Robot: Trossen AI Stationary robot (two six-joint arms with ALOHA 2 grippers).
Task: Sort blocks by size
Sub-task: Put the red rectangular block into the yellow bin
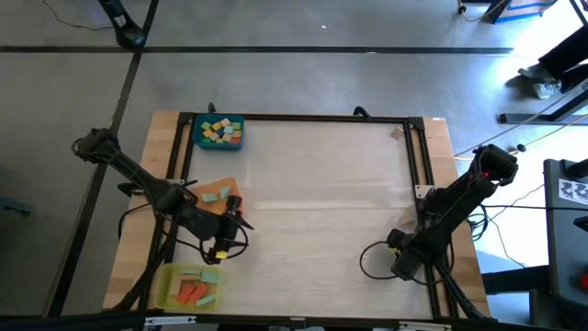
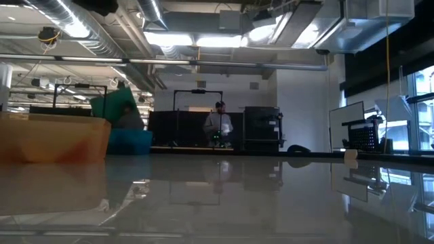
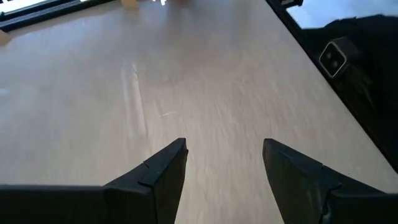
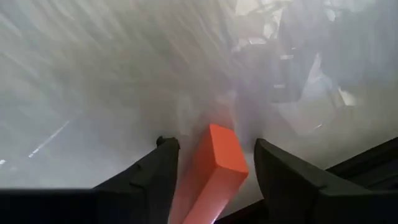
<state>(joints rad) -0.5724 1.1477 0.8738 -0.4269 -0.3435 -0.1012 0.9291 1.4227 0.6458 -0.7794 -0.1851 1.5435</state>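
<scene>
Now R gripper [image 4: 211, 158] — orange block [image 4: 214, 165] between fingers.

Table [image 1: 322, 202]: pale wood top w/ dark frame rails along edges. 3 flat square trays on its left side: blue tray [image 1: 198, 134] at far corner, orange tray [image 1: 220, 188] mid-left, yellow tray [image 1: 166, 285] at near corner. Black cable loop [image 1: 375, 260] hangs from R arm's wrist nr the right edge. Grey floor around table; dark stand base [image 1: 129, 35] beyond the far left corner.

Low view: orange tray wall [image 2: 54, 139] at left, teal bin [image 2: 129, 141] behind it. Person [image 2: 218, 125] stands far back in room by dark cabinets. Ceiling ducts + strip lights overhead; monitor [image 2: 346, 122] at right.
</scene>
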